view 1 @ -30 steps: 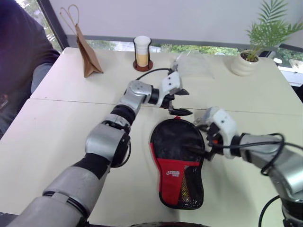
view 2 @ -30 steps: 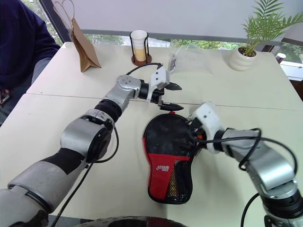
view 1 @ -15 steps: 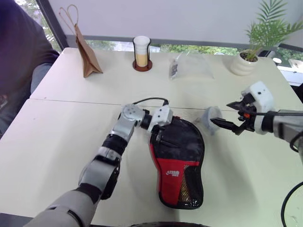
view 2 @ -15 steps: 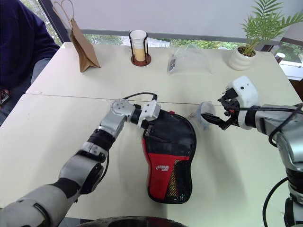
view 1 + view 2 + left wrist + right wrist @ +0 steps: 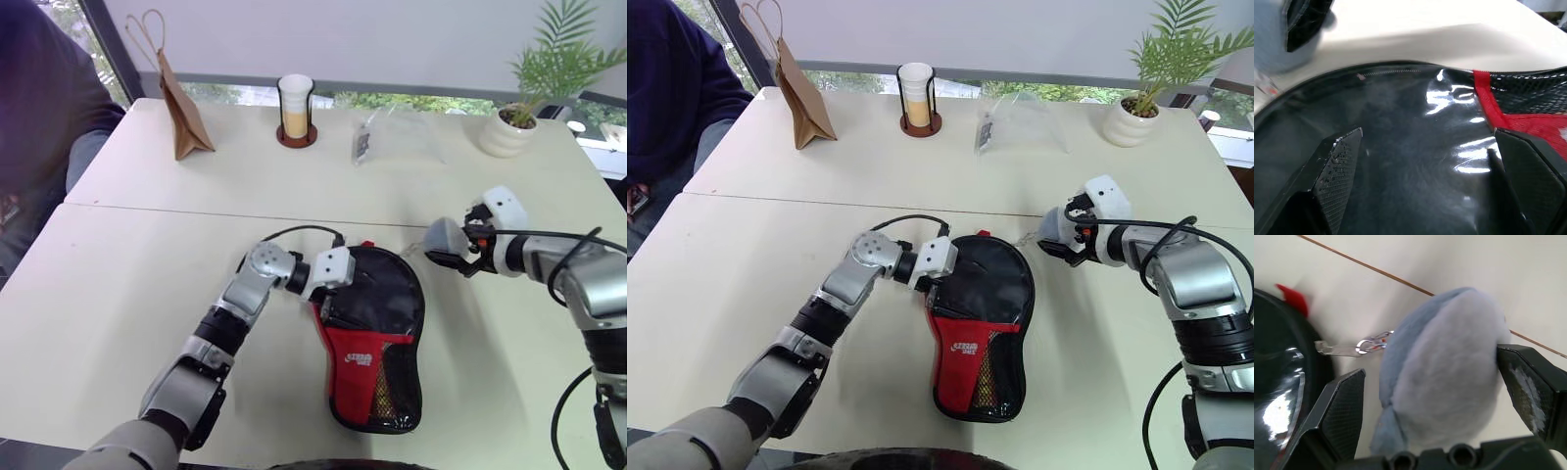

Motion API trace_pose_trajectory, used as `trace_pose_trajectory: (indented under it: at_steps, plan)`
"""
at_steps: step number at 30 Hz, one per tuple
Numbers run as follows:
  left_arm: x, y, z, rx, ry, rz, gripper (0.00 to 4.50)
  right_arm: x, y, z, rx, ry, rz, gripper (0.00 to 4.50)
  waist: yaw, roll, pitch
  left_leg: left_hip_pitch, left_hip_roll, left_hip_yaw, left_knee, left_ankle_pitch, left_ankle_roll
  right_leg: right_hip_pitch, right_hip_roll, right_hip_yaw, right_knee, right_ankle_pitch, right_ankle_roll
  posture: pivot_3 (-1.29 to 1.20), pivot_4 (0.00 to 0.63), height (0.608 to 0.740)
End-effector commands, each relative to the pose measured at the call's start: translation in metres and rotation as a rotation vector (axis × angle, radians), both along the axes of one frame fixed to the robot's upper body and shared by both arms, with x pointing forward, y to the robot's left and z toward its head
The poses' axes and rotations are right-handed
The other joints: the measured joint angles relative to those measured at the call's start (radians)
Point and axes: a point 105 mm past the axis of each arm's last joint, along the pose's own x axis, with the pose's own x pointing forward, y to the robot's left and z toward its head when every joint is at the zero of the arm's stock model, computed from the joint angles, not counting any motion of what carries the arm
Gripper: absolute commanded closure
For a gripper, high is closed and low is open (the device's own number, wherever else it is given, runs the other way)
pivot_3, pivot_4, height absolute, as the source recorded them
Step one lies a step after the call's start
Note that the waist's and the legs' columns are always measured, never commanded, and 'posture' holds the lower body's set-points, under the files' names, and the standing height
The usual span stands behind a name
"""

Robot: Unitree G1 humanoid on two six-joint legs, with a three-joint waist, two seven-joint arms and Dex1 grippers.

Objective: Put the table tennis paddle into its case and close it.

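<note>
The case [image 5: 372,328] lies flat on the table, black fabric with a red panel and a mesh pocket toward me. The table tennis paddle is hidden. My left gripper [image 5: 1427,132] is open, its fingers spread just over the case's glossy black top at the upper left edge [image 5: 328,294]. A grey-blue plush charm [image 5: 1444,382] hangs off the case's top right by a small metal clip [image 5: 1369,342]. My right gripper [image 5: 1430,362] is open with the charm [image 5: 441,235] between its fingers, and one fingertip [image 5: 1518,377] touches it.
At the table's far side stand a brown paper bag [image 5: 181,108], a cup in a holder [image 5: 295,106], a clear plastic bag [image 5: 392,137] and a potted plant [image 5: 509,122]. A person [image 5: 39,127] sits at the far left.
My left gripper came down and back from above the case's top onto its upper left edge. My right gripper left the case's right edge, swung right, then closed in around the plush charm.
</note>
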Motion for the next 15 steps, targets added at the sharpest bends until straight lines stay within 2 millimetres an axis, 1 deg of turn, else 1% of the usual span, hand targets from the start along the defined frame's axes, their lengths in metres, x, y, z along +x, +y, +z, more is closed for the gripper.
trace_pose_trajectory:
  at_steps: [1, 7, 8, 9, 14, 15]
  plan:
    - [0.003, -0.003, -0.008, 0.014, -0.009, 0.034, 0.02, 0.006, 0.0, 0.006, -0.017, -0.036, 0.007, 0.0, 0.001, 0.0, 0.0, 0.0, 0.0, 0.0, 0.0, 0.0, 0.0, 0.0, 0.0, 0.0, 0.0, 0.0, 0.0, 0.0, 0.15, 0.74]
    - [0.006, 0.0, -0.027, 0.071, -0.01, 0.062, 0.02, 0.008, 0.003, 0.006, -0.027, -0.048, 0.026, 0.0, 0.0, 0.0, 0.0, 0.001, 0.0, 0.0, 0.0, 0.0, 0.0, 0.002, 0.0, 0.0, 0.0, 0.0, 0.0, 0.0, 0.15, 0.74]
    - [0.005, 0.0, -0.028, 0.075, -0.008, 0.062, 0.0, 0.008, 0.004, 0.007, -0.024, -0.05, 0.029, 0.52, 0.0, 0.0, -0.001, 0.002, 0.0, 0.0, 0.0, 0.0, 0.0, 0.002, 0.0, 0.0, 0.0, 0.0, 0.0, 0.0, 0.15, 0.74]
    - [0.004, 0.0, -0.03, 0.079, -0.005, 0.059, 0.0, 0.008, 0.004, 0.007, -0.028, -0.052, 0.031, 0.89, 0.0, 0.0, -0.001, 0.002, 0.0, 0.0, 0.0, 0.0, 0.0, 0.003, 0.0, 0.0, -0.001, 0.0, 0.0, 0.0, 0.15, 0.74]
    - [0.001, 0.0, -0.032, 0.084, 0.003, 0.052, 0.0, 0.006, -0.001, 0.006, -0.05, -0.054, 0.029, 3.44, 0.001, 0.0, -0.001, 0.003, 0.0, 0.0, 0.0, -0.001, 0.001, 0.004, 0.0, 0.0, -0.001, 0.0, 0.0, 0.0, 0.15, 0.74]
    - [0.001, -0.001, -0.033, 0.085, 0.004, 0.05, 0.0, 0.006, -0.003, 0.006, -0.062, -0.055, 0.025, 3.89, 0.001, 0.0, -0.001, 0.003, 0.0, 0.0, 0.0, -0.001, 0.001, 0.004, 0.0, 0.0, -0.001, 0.0, 0.0, 0.0, 0.15, 0.74]
